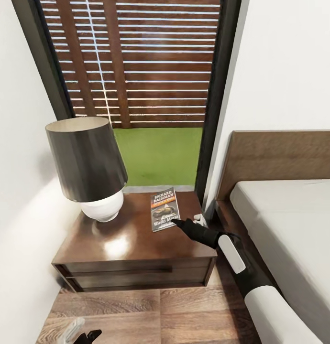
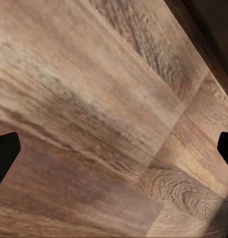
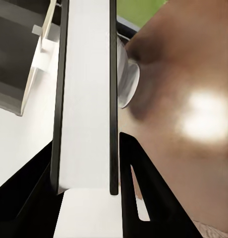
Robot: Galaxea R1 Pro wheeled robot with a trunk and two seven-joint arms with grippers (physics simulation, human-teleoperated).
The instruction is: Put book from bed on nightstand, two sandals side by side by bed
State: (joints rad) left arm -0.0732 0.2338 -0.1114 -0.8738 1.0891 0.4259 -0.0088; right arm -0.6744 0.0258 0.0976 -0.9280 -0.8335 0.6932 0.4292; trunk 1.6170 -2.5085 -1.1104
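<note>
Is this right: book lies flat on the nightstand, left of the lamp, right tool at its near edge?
Two errors: the book is right of the lamp, not left, as the head view shows. It is held above the nightstand, with the right tool at its near edge.

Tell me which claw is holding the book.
The right claw, reaching over the nightstand, grips the book; the left claw hangs low over the floor.
</note>
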